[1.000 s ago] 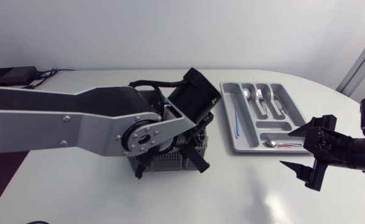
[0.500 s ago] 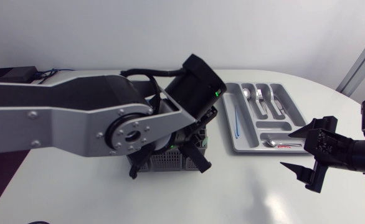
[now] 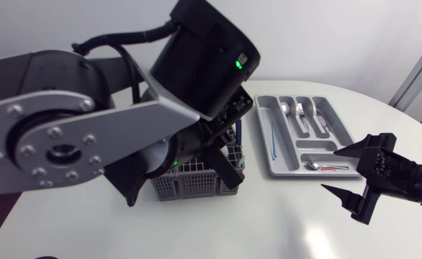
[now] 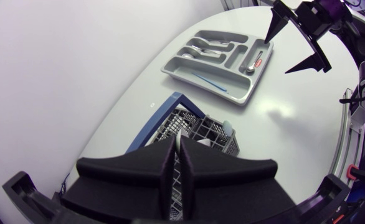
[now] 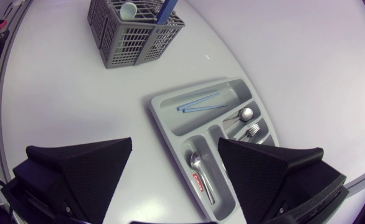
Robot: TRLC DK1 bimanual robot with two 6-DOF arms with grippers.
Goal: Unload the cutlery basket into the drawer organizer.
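Observation:
The grey cutlery basket [image 3: 189, 185] with its blue handle [image 4: 164, 115] stands mid-table. My left arm [image 3: 124, 108] hangs high over it and hides much of it in the head view. My left gripper [image 4: 177, 142] is above the basket [image 4: 210, 132], shut on a thin pale utensil [image 4: 177, 132] showing only as a sliver. A pale spoon bowl [image 5: 127, 9] stays in the basket [image 5: 132, 37]. The grey organizer [image 3: 279, 164] holds blue sticks [image 3: 274, 137], spoons and forks [image 3: 302, 115]. My right gripper [image 3: 333, 170] is open in front of it, nothing between its fingers.
The organizer's [image 5: 164, 115] short compartment holds a spoon and a red-marked piece [image 5: 199, 182]. The white table's rounded edge [image 3: 412, 119] runs close to my right arm. Bare tabletop [image 3: 283, 208] lies between the basket and my right gripper [image 4: 277, 56].
My left arm has risen from the basket towards the head camera, and its fingers closed the last bit. The right arm has stayed in place, still open.

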